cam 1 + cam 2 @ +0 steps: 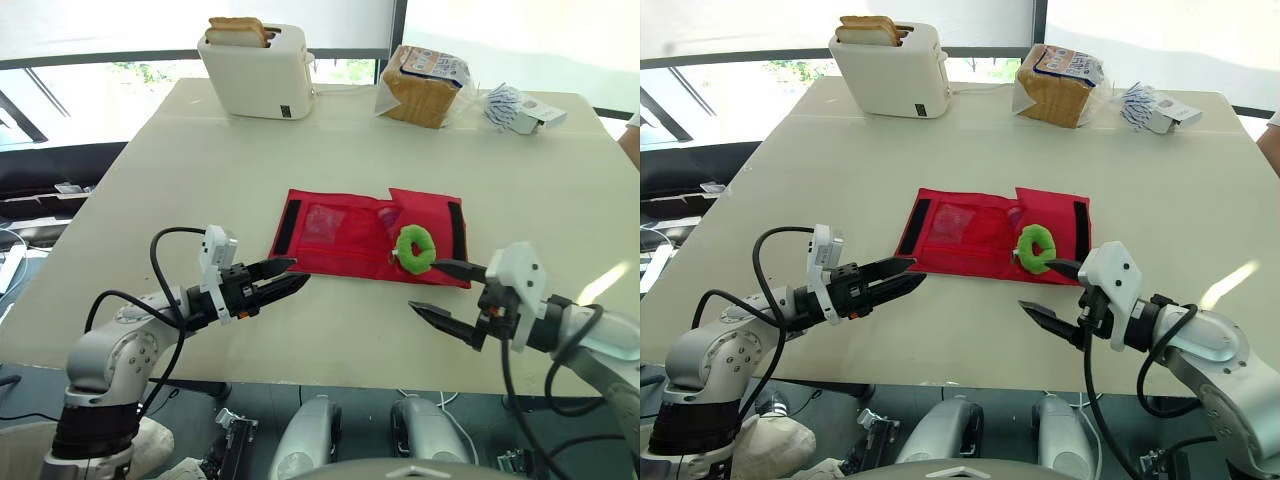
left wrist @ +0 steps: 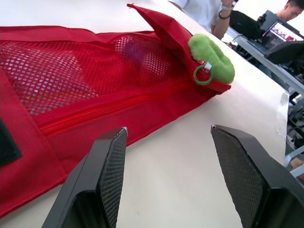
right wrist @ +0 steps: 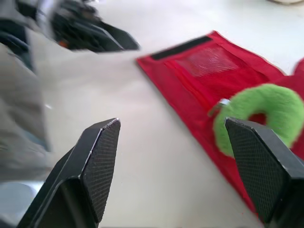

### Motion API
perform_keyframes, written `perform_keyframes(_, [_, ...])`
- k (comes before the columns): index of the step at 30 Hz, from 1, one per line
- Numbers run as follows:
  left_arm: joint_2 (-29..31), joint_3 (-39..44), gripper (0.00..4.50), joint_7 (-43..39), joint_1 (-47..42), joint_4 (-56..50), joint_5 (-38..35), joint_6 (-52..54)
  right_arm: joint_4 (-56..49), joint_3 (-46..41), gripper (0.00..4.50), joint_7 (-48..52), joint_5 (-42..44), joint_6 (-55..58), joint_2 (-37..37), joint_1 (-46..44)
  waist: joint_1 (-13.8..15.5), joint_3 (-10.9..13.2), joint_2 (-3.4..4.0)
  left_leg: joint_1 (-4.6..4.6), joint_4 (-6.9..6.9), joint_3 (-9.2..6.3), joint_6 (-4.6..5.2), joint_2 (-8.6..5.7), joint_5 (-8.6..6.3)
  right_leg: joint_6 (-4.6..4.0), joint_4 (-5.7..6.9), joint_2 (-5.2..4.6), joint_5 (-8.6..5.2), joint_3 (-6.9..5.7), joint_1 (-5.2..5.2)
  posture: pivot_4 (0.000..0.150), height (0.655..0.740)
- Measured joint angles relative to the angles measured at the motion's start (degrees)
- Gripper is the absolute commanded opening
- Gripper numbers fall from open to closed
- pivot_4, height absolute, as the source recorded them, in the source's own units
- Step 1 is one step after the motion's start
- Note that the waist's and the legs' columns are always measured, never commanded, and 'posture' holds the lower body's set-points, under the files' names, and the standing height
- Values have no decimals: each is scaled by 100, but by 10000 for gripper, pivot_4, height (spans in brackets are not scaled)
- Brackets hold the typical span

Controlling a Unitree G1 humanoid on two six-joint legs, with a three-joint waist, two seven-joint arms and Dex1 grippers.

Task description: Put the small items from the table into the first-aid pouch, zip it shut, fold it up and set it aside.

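The red first-aid pouch [image 1: 340,240] lies unfolded flat in the middle of the table, its mesh pockets facing up with small items faintly visible inside. A fuzzy green ring [image 1: 415,248] on a metal loop rests on its near right part. My left gripper [image 1: 300,270] hovers open at the pouch's near left corner, nothing between its fingers [image 2: 111,161]. My right gripper [image 1: 425,285] is open wide just in front of the pouch's near right corner, close to the green ring [image 3: 259,111] and empty.
A white toaster [image 1: 258,70] with bread slices stands at the far left of the table. A bagged bread loaf [image 1: 425,85] and a white-and-blue packet [image 1: 520,108] sit at the far right. A person [image 2: 209,12] stands beyond the table's right side.
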Motion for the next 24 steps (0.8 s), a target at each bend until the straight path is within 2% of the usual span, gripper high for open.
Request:
perform_keyframes(3, [-27, 87, 30206, 81, -5, 128, -54, 74, 98, -125, 37416, -197, 304, 130, -80, -337, -17, 0, 0, 1, -2, -1, 0, 0, 0, -1, 1, 0, 0, -2, -1, 1500, 7400])
perform_keyframes(7, [-114, 394, 30206, 698, 12, 328, -227, 568, 299, -14, 37416, -23, 249, -110, -463, -682, -5, 1, 0, -1, -2, -1, 0, -1, 0, -1, -3, 0, -1, -3, -1, 1500, 7400])
perform_keyframes(10, [-150, 833, 30206, 1433, 130, 450, -613, 1382, 313, -51, 37416, 369, 360, -468, -666, -806, -14, 3, -3, -1, -2, -2, 1, 0, 0, 1, -2, 0, 0, -4, -1, 1500, 7400])
perform_keyframes(12, [-190, 1093, 30206, 1917, 151, 458, -918, 1960, 425, -150, 42685, 464, 506, -564, -717, -867, -12, 5, -9, -1, 0, -3, 1, 0, 0, 2, -1, 0, 0, -5, 0, 1500, 7400])
perform_keyframes(14, [-334, 1327, 30206, 2343, 132, 453, -1229, 2350, 521, -200, 44149, 479, 587, -634, -792, -898, 12, 5, -10, -1, 0, -3, 1, -2, 0, 1, 0, -4, 0, -6, 0, 1500, 7400])
perform_keyframes(18, [-797, 1738, 30206, 3306, -118, 485, -1833, 2946, 522, -238, 44149, 597, 669, -735, -1036, -910, 66, 4, -11, -1, 1, -2, 0, -5, 0, 2, 0, -9, 1, -4, 0, 1500, 7400])
perform_keyframes(21, [-1430, 2038, 30206, 4523, -591, 717, -2413, 3283, 512, -288, 44149, 739, 520, -1012, -1362, -917, 152, 0, -16, -1, 4, -5, -1, -10, 1, 2, 2, -14, 1, -9, 4, 1500, 7400])
perform_keyframes(24, [-1753, 2180, 30206, 5317, -873, 878, -2767, 3344, 504, -313, 44149, 777, 498, -1132, -1524, -930, 168, -2, -18, -1, 4, -4, -17, -15, 10, 2, 2, -20, 1, -9, 4, 1500, 7400])
